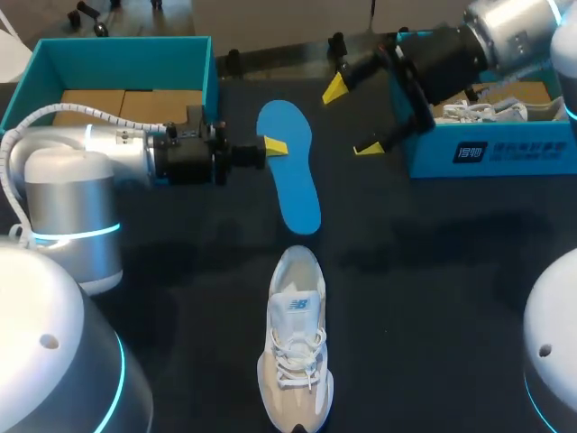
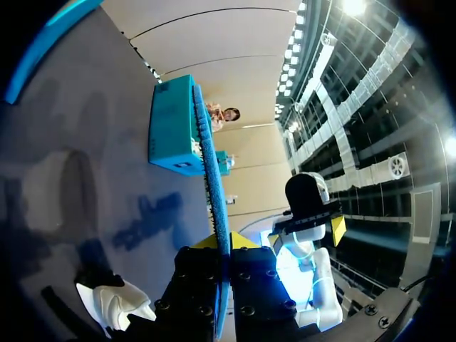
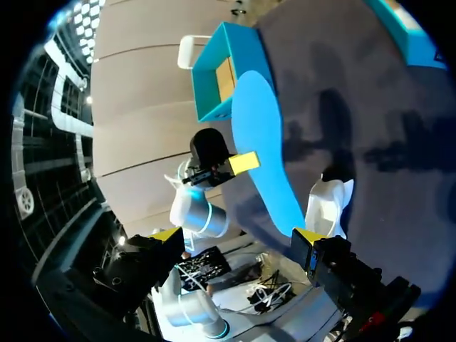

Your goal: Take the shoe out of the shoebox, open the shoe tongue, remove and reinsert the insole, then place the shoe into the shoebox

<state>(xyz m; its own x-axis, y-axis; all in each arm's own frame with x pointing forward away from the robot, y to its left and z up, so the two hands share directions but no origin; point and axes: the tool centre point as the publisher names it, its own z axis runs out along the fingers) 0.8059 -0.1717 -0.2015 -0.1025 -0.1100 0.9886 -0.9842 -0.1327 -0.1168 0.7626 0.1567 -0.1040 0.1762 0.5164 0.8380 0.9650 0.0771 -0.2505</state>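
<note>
In the head view, our left gripper (image 1: pixel 270 146) is closed on the side edge of the blue insole (image 1: pixel 290 171) and holds it flat above the dark table (image 1: pixel 433 271). Our right gripper (image 1: pixel 352 117) stands wide open beside the insole, holding nothing. The white shoe (image 1: pixel 296 347) lies on the table, nearer us than the insole and apart from it. One teal shoebox (image 1: pixel 117 59) sits at the far left, a second shoebox (image 1: pixel 491 153) at the far right. In the left wrist view, the insole (image 2: pixel 212 171) runs edge-on between both fingers of the gripper (image 2: pixel 222 242), with the shoe (image 2: pixel 114 303) beside it. In the right wrist view, the open gripper (image 3: pixel 239 235) faces the insole (image 3: pixel 263 142) without touching it, and the shoe (image 3: pixel 329 205) lies beyond.
</note>
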